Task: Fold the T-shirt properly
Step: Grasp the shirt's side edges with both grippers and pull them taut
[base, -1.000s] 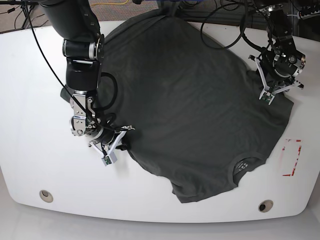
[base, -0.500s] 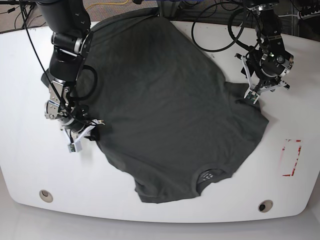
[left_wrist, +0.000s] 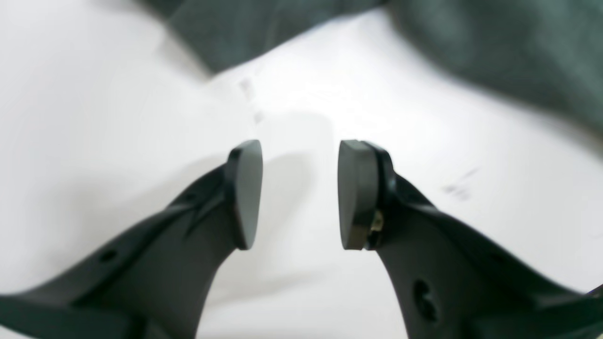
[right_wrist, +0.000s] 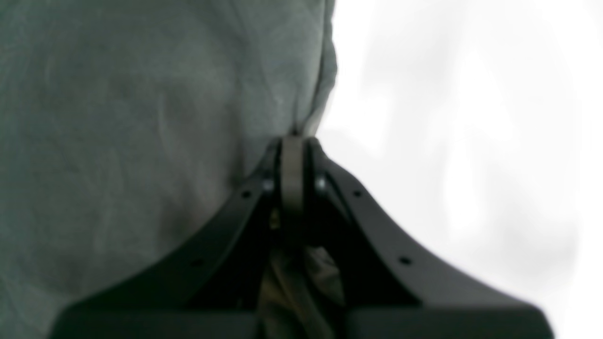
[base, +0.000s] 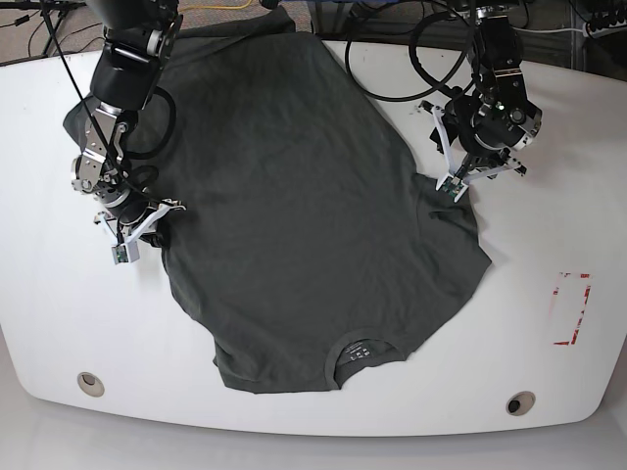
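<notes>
The dark grey T-shirt [base: 294, 186] lies spread across the white table [base: 549, 245]. Its collar [base: 359, 351] points toward the front edge, and its far hem reaches the back edge. At the shirt's left edge in the base view, my right gripper [base: 154, 231] is shut on a pinch of fabric. The right wrist view shows cloth [right_wrist: 141, 117] bunched between the closed jaws of that gripper [right_wrist: 293, 141]. My left gripper [base: 458, 188] hovers at the shirt's right edge beside a sleeve. In the left wrist view it [left_wrist: 300, 193] stands open over bare table, with blurred shirt fabric [left_wrist: 494, 42] beyond.
A red-outlined mark [base: 571, 308] sits on the table at the right. Two round holes [base: 90, 383] [base: 520, 403] lie near the front edge. Black cables [base: 392, 59] trail over the back of the table behind the left arm.
The right gripper has dragged the shirt toward the left and back of the base view, and the collar has shifted left. The left arm has also moved left, staying open.
</notes>
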{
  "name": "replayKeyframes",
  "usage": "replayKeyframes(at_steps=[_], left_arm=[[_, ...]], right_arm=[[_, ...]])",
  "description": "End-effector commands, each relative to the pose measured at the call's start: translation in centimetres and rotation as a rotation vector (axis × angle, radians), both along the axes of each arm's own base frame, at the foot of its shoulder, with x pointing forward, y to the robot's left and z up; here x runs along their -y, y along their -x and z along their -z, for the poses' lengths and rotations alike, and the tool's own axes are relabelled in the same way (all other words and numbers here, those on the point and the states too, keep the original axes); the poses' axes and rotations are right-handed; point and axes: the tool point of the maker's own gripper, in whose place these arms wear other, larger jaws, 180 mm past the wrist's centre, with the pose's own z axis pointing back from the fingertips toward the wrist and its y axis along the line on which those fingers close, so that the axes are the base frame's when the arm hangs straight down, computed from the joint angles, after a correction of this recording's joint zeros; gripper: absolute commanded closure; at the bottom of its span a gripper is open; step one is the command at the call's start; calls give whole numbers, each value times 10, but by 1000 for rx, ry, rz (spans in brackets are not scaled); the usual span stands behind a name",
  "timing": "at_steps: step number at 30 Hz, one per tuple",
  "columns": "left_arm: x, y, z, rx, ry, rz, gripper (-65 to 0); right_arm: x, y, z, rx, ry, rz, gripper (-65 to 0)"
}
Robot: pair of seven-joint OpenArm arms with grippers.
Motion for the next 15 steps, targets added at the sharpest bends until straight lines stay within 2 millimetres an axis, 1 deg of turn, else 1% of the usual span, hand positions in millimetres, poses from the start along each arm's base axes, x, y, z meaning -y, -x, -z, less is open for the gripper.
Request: replayKeyframes(at_steps=[1, 2, 6, 8, 11, 12, 15], left_arm=[[8, -12, -2, 21, 34, -9, -237], [11, -15, -1, 20, 46, -13, -237], [15, -19, 9, -6, 85, -46, -240], [16, -23, 12, -15, 109, -72, -260], [13, -30, 14, -14, 134, -112, -328], [12, -32, 14, -15, 143, -127, -363], [5, -37, 13, -7, 150, -159, -424]], right_arm=[[4, 6, 6, -52, 38, -16, -2], [3, 6, 7, -54, 36, -16, -2], [1, 5, 6, -51, 32, -17, -3], [1, 5, 6, -50, 32, -17, -3], [0, 4, 6, -49, 31, -18, -3], [0, 4, 6, -49, 31, -18, -3], [0, 3, 5, -47, 31, -18, -3]])
